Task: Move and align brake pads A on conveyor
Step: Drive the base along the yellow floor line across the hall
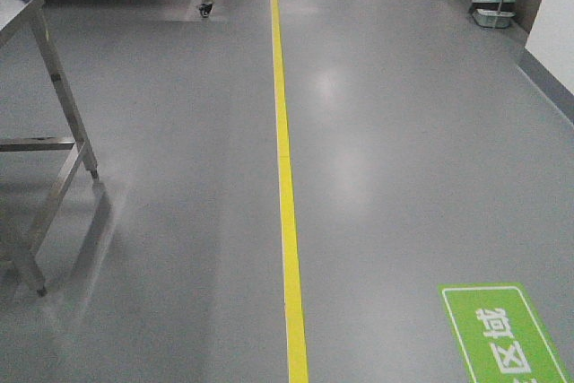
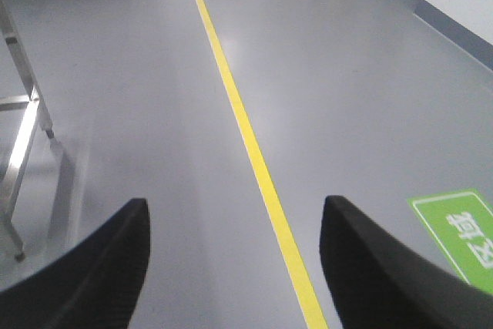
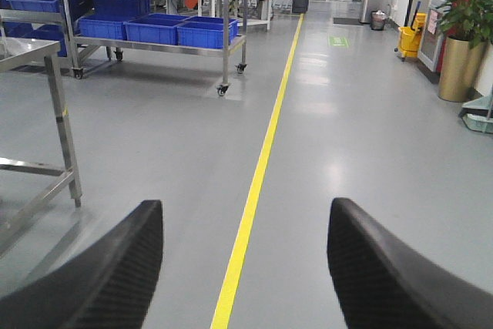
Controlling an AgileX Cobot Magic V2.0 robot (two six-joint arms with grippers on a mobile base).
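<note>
The left tool (image 2: 235,213) and the right tool (image 3: 246,213) are held wide open above the grey floor (image 1: 404,177), nothing gripped. A yellow line (image 1: 285,177) is seen from 6 to 12 o'clock, a steel counter (image 1: 63,87) at 9, a green sign (image 1: 502,334) at 4. The brake pads A and the conveyor are not seen

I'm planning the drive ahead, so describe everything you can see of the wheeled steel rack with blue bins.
The shiny stainless steel wheeled rack stands upright on the grey floor, left of the yellow floor line as the right wrist camera sees it. It has two shelves on slim legs with small dark castors. Open blue plastic bins sit side by side on both shelves. Nothing else visibly touches it.
</note>
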